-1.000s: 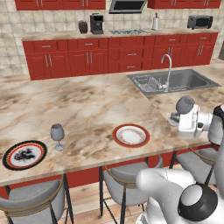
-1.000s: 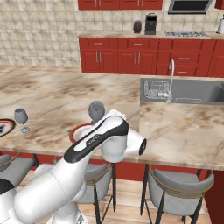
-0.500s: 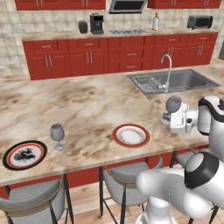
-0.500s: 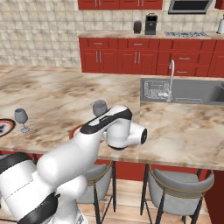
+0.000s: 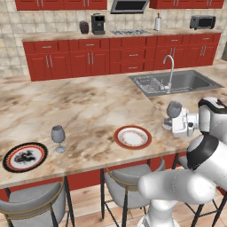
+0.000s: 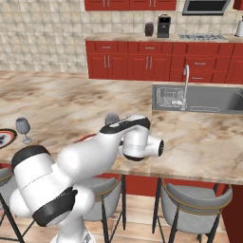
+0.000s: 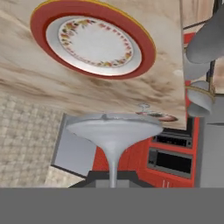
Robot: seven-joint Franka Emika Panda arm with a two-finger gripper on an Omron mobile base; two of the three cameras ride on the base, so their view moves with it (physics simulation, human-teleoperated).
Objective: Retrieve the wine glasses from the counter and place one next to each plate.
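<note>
My gripper [image 5: 178, 123] is shut on the stem of a grey-blue wine glass [image 5: 174, 109], held tilted just right of the red-rimmed plate [image 5: 132, 137] on the marbled island top. I cannot tell whether its foot touches the stone. In the hand view the held wine glass [image 7: 113, 130] rises from my gripper [image 7: 112, 180], with the red-rimmed plate [image 7: 92, 41] beyond it. A second wine glass [image 5: 58, 135] stands beside the black-rimmed plate [image 5: 24, 156] at the island's left. The right base view shows the held wine glass [image 6: 112, 118] behind my arm and the second wine glass [image 6: 22, 126] far left.
A sink with a tall faucet [image 5: 170, 71] is set in the island behind the held glass. Grey stools [image 5: 128, 181] stand under the island's near edge. The red-cabinet counter [image 5: 66, 35] with the hob [image 5: 130, 32], a coffee machine and a toaster runs along the back wall.
The held glass has shifted a little left toward the red-rimmed plate in the left base view, and my arm's elbow has swung round. The other glass and both plates have stayed put.
</note>
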